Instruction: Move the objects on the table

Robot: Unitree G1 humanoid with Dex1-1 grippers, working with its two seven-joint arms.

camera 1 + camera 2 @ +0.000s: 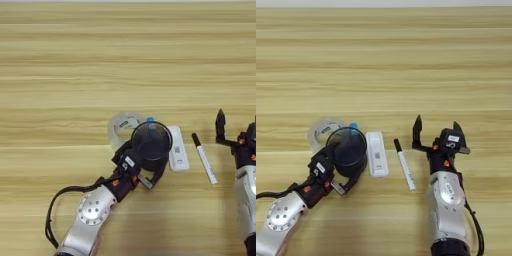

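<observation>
My left gripper [142, 162] is shut on the dark see-through cup [151, 140], one black finger on each side of its lower body; the cup's round mouth faces up. Just behind the cup lies the clear tape roll [121, 125], partly hidden by it. Only the tip of the blue tube [150, 120] peeks out at the cup's far rim. The white test cassette [376, 153] lies flat right of the cup, and the white marker [405, 170] with its black cap lies further right. My right gripper [437, 132] stands open just right of the marker, holding nothing.
The light wood-grain table [125, 50] fills the view, with bare planks across its far half. A black cable [52, 210] loops beside my left forearm at the lower left.
</observation>
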